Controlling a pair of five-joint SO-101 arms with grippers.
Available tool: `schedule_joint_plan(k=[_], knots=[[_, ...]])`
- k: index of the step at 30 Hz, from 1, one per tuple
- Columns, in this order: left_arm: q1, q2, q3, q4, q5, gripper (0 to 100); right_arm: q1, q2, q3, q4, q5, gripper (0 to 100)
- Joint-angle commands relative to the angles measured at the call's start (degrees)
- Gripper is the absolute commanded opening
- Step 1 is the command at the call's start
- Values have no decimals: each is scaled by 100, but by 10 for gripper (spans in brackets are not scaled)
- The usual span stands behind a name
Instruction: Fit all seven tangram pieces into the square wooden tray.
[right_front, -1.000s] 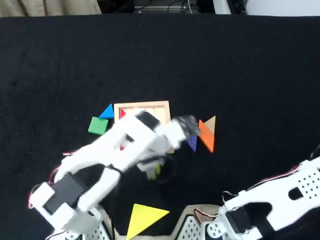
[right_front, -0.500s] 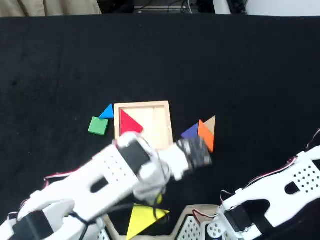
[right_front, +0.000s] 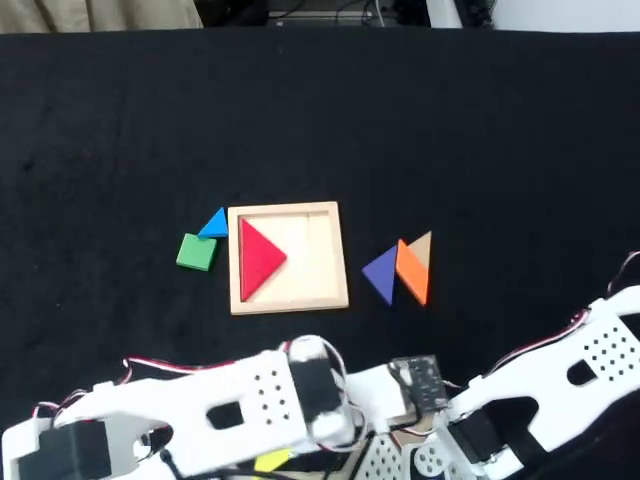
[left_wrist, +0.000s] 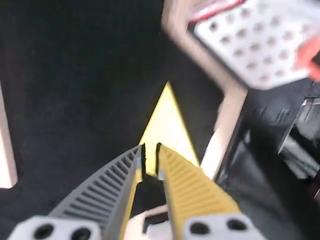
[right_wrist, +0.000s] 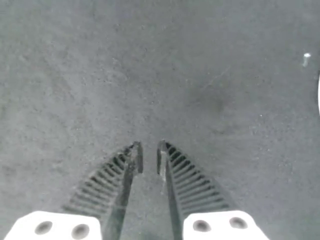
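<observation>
Square wooden tray (right_front: 288, 302) lies flat near the middle of the black counter (right_front: 450, 130). One piece is inside it: a red triangle (right_front: 258, 258), set against the tray's left wall.

Outside the tray, left side: a small blue triangle (right_front: 213, 224) just off the upper left corner, and a green square (right_front: 196, 251) just below it, beside the left wall. Outside, right side, a close cluster stands a little apart from the tray: a purple triangle (right_front: 382, 273), an orange piece (right_front: 412, 270) touching it, and a tan triangle (right_front: 422, 248) at the orange piece's upper edge.

The yellow triangle (left_wrist: 167, 120) lies at the counter's near edge, mostly covered in the high view by the left arm (right_front: 230, 410).

Left pincer (left_wrist: 150, 150) is narrow, its jaws nearly together with nothing between them, and its tips are over the yellow triangle. Contact cannot be determined.

Right pincer (right_wrist: 149, 150) is also narrow and holds nothing, over bare black counter. The right arm (right_front: 590, 360) sits low at the near right corner.
</observation>
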Motion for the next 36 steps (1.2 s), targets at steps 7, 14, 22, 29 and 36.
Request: schedule_joint_plan(k=[7, 14, 22, 29, 36], knots=[[338, 862, -207, -519, 466, 59, -149, 75, -92, -141, 62, 67], [514, 1345, -171, -607, 475, 59, -79, 119, -409, -264, 70, 68], [1174, 1380, -171, -607, 826, 148, 149, 119, 163, -941, 62, 70], [101, 1336, 4, -598, 1011, 266, 105, 119, 400, -1037, 62, 70], [-655, 1327, 567, -941, 404, 267, 97, 119, 400, -1037, 62, 70]])
